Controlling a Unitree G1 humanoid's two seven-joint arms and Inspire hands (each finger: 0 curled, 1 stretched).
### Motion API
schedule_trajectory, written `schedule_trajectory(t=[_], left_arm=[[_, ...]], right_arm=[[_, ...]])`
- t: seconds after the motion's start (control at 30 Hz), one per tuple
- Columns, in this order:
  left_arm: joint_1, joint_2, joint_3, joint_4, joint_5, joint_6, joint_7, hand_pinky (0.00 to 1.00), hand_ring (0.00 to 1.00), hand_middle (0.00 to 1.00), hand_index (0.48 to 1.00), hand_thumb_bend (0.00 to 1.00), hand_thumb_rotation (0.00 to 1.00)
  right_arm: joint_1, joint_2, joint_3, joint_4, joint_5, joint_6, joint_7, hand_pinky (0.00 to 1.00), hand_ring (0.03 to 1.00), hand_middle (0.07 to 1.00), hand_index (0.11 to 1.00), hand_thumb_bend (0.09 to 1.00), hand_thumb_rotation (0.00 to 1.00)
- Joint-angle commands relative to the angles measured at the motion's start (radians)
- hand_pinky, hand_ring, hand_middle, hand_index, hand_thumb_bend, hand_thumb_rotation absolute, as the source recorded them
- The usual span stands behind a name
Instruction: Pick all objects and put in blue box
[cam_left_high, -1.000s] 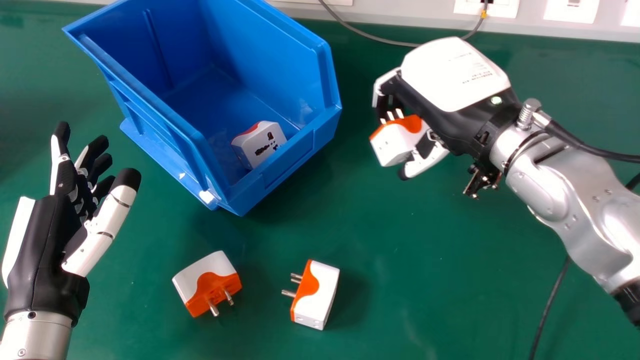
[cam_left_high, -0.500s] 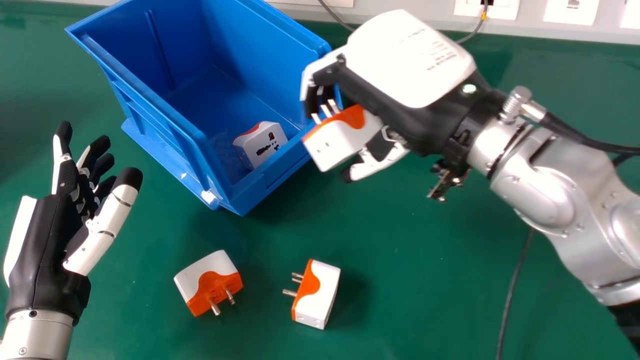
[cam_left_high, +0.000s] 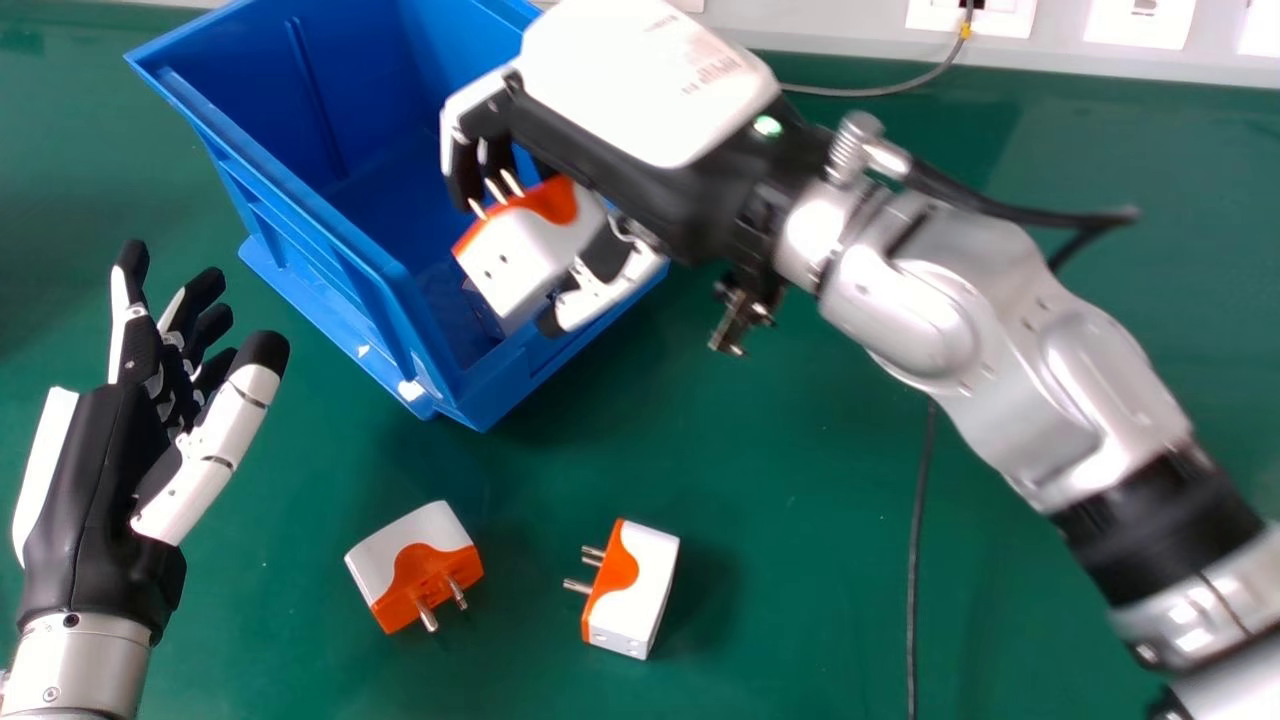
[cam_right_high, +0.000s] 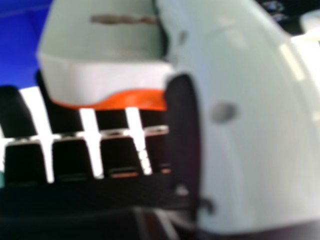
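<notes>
At the far left of the head view, the left hand (cam_left_high: 95, 490) has its palm facing inward, its fingers extended and its thumb angled away from them. Next comes the blue box (cam_left_high: 300, 235), standing on the green table (cam_left_high: 790, 520) with its lower front wall toward the robot's right. On the table, on the robot's side of the box, a white and orange plug adapter (cam_left_high: 385, 555) lies tilted, its metal prongs pointing toward the robot and slightly right. Inside the box, part of another adapter (cam_left_high: 484, 312) shows low down, mostly hidden. Just right of that in the view, the held adapter (cam_left_high: 525, 255) is over the box's front part, its prongs pointing away from the robot and to the left. The right hand (cam_left_high: 625, 110) grips it between curled fingers and thumb; the right hand view shows the thumb against the adapter's side. Nearer the robot, a third loose adapter (cam_left_high: 640, 595) lies on the table apart from the first, prongs pointing left. The silver forearm (cam_left_high: 1030, 370) slants in from the right, a thin cable (cam_left_high: 916, 560) runs across the table, and white wall sockets (cam_left_high: 1140, 22) line the far edge.
</notes>
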Motion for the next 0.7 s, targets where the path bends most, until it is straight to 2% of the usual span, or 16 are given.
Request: schedule_trajectory(t=[0.0, 0.17, 0.27, 0.43, 0.57, 0.67], left_arm=[[-0.002, 0.004, 0.003, -0.014, 0.001, -0.014, 0.004, 0.92, 0.95, 0.96, 0.939, 0.51, 0.54], [-0.005, 0.000, 0.000, -0.015, 0.001, -0.010, 0.008, 0.92, 0.95, 0.96, 0.939, 0.51, 0.54], [-0.008, -0.002, -0.001, -0.007, -0.005, -0.016, 0.004, 0.92, 0.95, 0.96, 0.940, 0.50, 0.54], [-0.008, 0.000, -0.001, -0.011, -0.004, -0.012, 0.004, 0.92, 0.95, 0.96, 0.941, 0.50, 0.54], [-0.007, -0.004, -0.003, -0.021, -0.009, -0.005, 0.003, 0.92, 0.95, 0.96, 0.943, 0.50, 0.54], [-0.011, -0.004, -0.004, -0.011, -0.007, -0.013, 0.002, 0.92, 0.95, 0.96, 0.943, 0.50, 0.54]], right_arm=[[-0.098, 0.017, 0.017, 0.045, -0.053, -0.006, -0.070, 0.34, 0.435, 0.514, 0.506, 0.493, 0.00], [-0.203, 0.052, 0.068, 0.199, -0.151, 0.017, -0.160, 0.34, 0.427, 0.505, 0.514, 0.492, 0.00], [-0.271, 0.090, 0.097, 0.342, -0.185, 0.027, -0.240, 0.34, 0.426, 0.508, 0.508, 0.493, 0.00], [-0.370, 0.158, 0.122, 0.542, -0.188, 0.048, -0.332, 0.36, 0.442, 0.501, 0.489, 0.494, 0.00], [-0.467, 0.220, 0.148, 0.708, -0.193, 0.100, -0.365, 0.35, 0.436, 0.503, 0.482, 0.495, 0.00], [-0.518, 0.250, 0.182, 0.794, -0.211, 0.142, -0.404, 0.35, 0.436, 0.503, 0.482, 0.495, 0.00]])
